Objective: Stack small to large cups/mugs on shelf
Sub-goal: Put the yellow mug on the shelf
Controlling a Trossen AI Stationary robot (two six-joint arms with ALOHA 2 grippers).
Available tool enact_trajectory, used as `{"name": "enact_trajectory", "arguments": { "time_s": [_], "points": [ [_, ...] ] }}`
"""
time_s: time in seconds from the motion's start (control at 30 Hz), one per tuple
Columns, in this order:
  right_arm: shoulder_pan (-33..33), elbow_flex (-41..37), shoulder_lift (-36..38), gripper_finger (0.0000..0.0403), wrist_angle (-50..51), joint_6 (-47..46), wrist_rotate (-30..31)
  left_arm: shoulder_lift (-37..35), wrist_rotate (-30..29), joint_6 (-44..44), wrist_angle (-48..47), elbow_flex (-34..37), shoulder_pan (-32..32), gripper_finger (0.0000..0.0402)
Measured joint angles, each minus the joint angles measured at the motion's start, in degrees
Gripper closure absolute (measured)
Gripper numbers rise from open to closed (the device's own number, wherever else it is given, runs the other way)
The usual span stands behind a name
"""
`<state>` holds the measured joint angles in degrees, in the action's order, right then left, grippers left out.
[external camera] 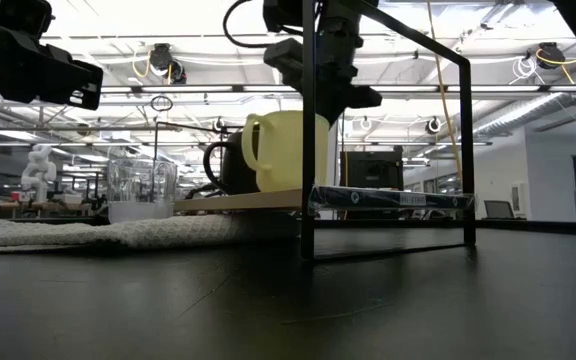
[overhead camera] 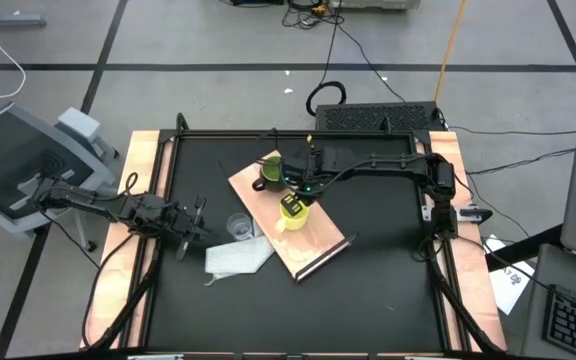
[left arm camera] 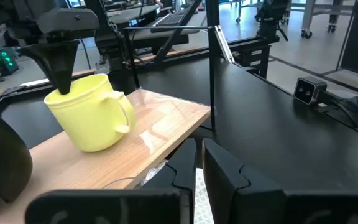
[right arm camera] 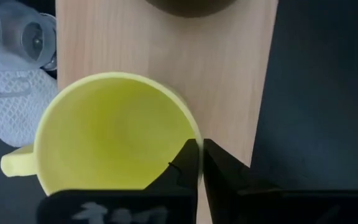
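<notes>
The light-wood shelf [overhead camera: 313,245] lies slantwise in the middle of the black table. On it stand a dark green mug [overhead camera: 268,172] at its far end and a yellow mug [overhead camera: 294,218] near its middle, both upright. A clear cup [overhead camera: 238,227] stands on the table by the shelf's left edge, beside a white cloth [overhead camera: 240,257]. My right gripper [right arm camera: 199,162] hangs over the yellow mug [right arm camera: 110,137], shut on its rim. My left gripper [left arm camera: 199,171] stays shut at the table's left side, above the table and left of the clear cup, holding nothing. My right gripper pinches the yellow mug's rim [right arm camera: 194,132] on the side away from the handle [right arm camera: 14,165]. One finger [right arm camera: 188,158] is inside the mug and the other is outside. The fingers come from above, pointing steeply down. The mug stands upright with its bottom on the shelf.
A black metal frame [overhead camera: 298,135] runs around the table, with an upright bar [external camera: 308,130] close to the shelf's near end. The white cloth [external camera: 88,232] lies flat by the shelf's left side. Bare black tabletop lies to the right of and in front of the shelf.
</notes>
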<state>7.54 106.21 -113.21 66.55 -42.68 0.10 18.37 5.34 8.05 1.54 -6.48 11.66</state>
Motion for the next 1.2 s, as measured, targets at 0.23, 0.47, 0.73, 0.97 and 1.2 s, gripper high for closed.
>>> {"name": "enact_trajectory", "arguments": {
  "time_s": [0.23, 0.47, 0.73, 0.97, 1.2],
  "points": [
    [-1.6, 0.0, 0.0, 0.0402, 0.1, -2.6, 0.5, 0.0, 0.0, 0.2, 0.0, 0.0, 0.0, 0.0371],
    [-3.4, 0.0, 0.0, 0.0402, 0.1, -4.0, 4.1, 0.0, 0.2, 0.0, 0.0, 0.0, 0.0, 0.0371],
    [-4.3, 0.0, 0.0, 0.0402, 1.0, -6.2, 6.1, 0.0, 1.6, -0.8, -0.2, 0.0, 0.0, 0.0371],
    [-4.4, 0.0, 0.0, 0.0403, 3.1, -7.6, 7.4, 0.0, 2.2, -0.9, -1.5, 0.0, 0.0, 0.0371],
    [-4.5, 0.0, 0.0, 0.0403, 3.7, -7.6, 7.5, 0.0, 2.2, -0.9, -1.5, 0.0, 0.0, 0.0371]
  ]
}}
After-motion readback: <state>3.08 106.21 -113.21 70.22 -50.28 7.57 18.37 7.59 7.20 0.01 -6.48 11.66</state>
